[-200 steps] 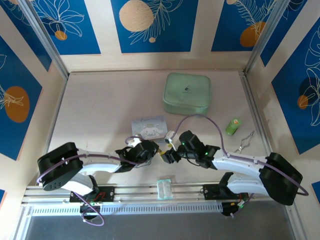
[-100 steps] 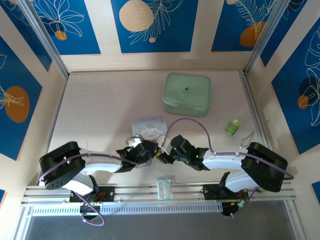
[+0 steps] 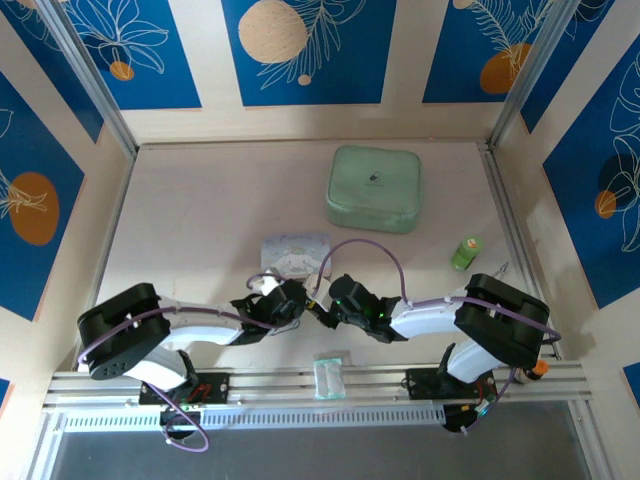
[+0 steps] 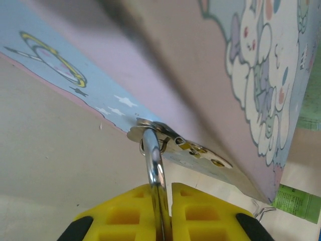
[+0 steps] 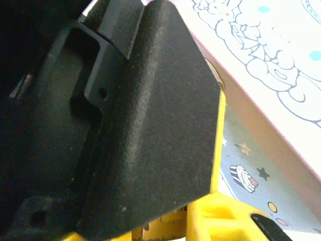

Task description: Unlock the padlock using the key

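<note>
1. From the top camera, the left gripper (image 3: pixel 305 305) and the right gripper (image 3: pixel 332 311) are nose to nose near the middle of the tabletop's near edge. Both are right at the near side of the cartoon tin (image 3: pixel 293 250).
2. Same view, and the fingertips are too small and crowded here to read either pair of jaws.
3. Around them, a pale green case (image 3: pixel 374 188) lies toward the far edge, right of centre and well clear. A little green bottle (image 3: pixel 465 253) stands upright near the right edge. A small clear box (image 3: pixel 328 375) rests on the rail between the two arm bases.
4. Over to the left wrist camera: the yellow fingers (image 4: pixel 125 213) are squeezed together on the padlock (image 4: pixel 156 170), its silver shackle pinched between the pads.
5. The shackle rises out of the grip and passes through the metal hasp (image 4: pixel 170 143) on the edge of the tin, so the padlock hangs there at the tin's near side. The brass body is tucked out of sight in the grip.
6. The tin's pink and blue walls loom over the fingers, with the white cartoon character on the right.
7. Right wrist camera now, and a big black gripper housing (image 5: pixel 125 125) sits right in front of the lens, blocking most of the view.
8. One yellow finger (image 5: pixel 220 213) pokes in at the bottom. I cannot tell how far these jaws stand apart, or whether anything sits between them.
9. The tin runs along the upper right, just beyond the black housing.
</note>
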